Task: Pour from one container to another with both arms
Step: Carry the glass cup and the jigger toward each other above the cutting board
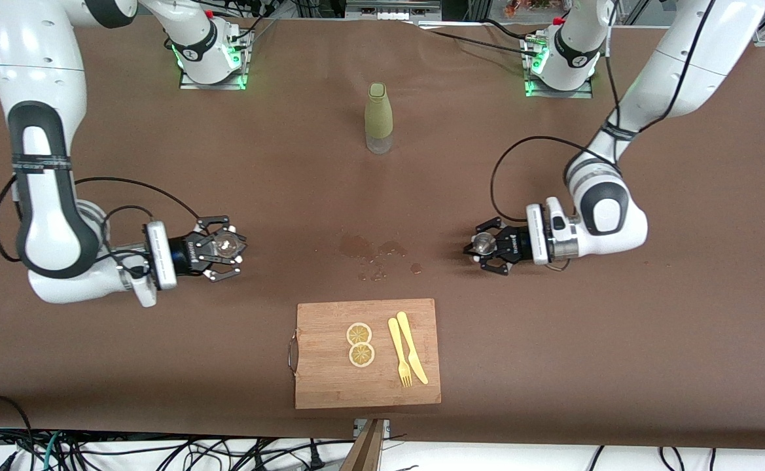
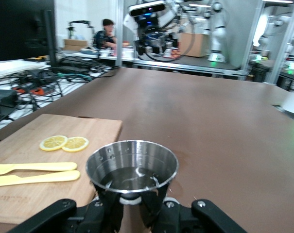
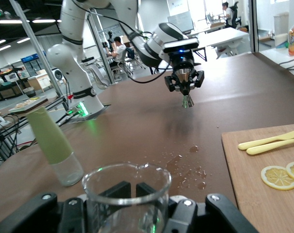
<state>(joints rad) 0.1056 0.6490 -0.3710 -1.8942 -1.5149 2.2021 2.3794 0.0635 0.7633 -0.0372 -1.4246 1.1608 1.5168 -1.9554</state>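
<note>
My left gripper (image 1: 481, 248) is shut on a small metal cup (image 1: 482, 243), held upright over the brown table toward the left arm's end. In the left wrist view the metal cup (image 2: 132, 167) has a little clear liquid in it, and black fingers (image 2: 108, 208) clamp its lower wall. My right gripper (image 1: 228, 250) is shut on a clear glass beaker (image 1: 228, 244) over the right arm's end of the table. The right wrist view shows that beaker (image 3: 127, 194) upright with its spout rim facing away, and the left gripper (image 3: 185, 82) with its cup farther off.
A green-sleeved bottle (image 1: 378, 118) stands between the two bases. Wet drops (image 1: 375, 254) mark the table's middle. Nearer the front camera lies a wooden cutting board (image 1: 320, 373) with two lemon slices (image 1: 360, 344), a yellow fork (image 1: 398, 352) and a yellow knife (image 1: 412, 347).
</note>
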